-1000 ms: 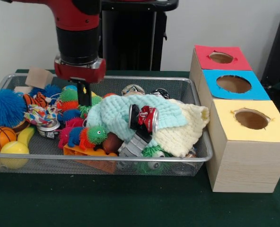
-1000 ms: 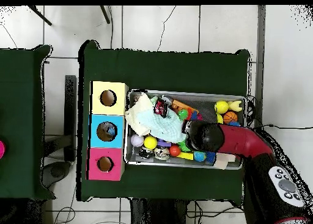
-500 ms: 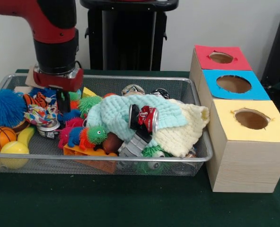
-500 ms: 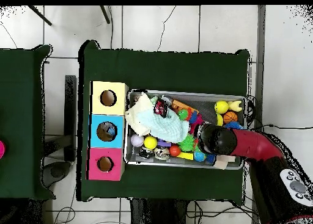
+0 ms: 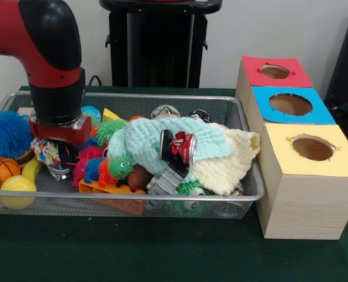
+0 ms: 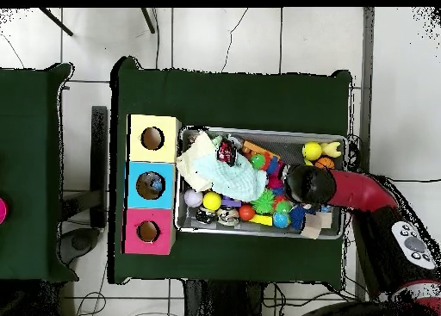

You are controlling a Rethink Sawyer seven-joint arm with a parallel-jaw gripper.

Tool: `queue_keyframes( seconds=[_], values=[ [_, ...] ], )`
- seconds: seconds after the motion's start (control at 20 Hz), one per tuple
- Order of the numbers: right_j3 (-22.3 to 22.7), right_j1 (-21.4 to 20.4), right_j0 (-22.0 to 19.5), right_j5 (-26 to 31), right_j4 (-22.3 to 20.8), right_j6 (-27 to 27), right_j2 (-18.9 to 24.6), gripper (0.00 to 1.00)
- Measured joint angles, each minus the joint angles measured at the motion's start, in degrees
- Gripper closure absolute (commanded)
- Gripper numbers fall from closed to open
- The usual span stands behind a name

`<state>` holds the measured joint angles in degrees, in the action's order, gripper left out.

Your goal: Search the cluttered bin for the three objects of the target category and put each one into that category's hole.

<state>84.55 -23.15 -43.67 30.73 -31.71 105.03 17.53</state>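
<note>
Hanging low over the left end of the bin [image 5: 244, 197], the gripper [image 5: 62, 154] sits down among the toys; whether its fingers are apart or together cannot be told. Just below it lies one crushed can [image 5: 59, 170]. To its left are one blue spiky ball [image 5: 7, 133], one basketball [image 5: 2, 170] and one yellow ball [image 5: 17, 187]. To its right one red can [image 5: 180, 146] rests on two cloths [image 5: 144, 141], one mint, one cream. Well to the right stand three boxes [image 5: 306, 194], each with one hole: yellow, blue, red.
</note>
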Motion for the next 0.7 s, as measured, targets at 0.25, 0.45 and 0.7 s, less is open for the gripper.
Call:
queue_keyframes(
  seconds=[0.25, 0.45, 0.7],
  values=[
    [-2.4, 1.0, -0.1, 1.4, -1.0, -0.4, 1.7, 1.00],
    [-3.0, 1.1, -0.7, 2.2, -2.1, -1.2, 2.9, 1.00],
    [-5.2, 2.0, -3.0, 4.3, -3.3, -4.6, 5.0, 1.00]
  ],
)
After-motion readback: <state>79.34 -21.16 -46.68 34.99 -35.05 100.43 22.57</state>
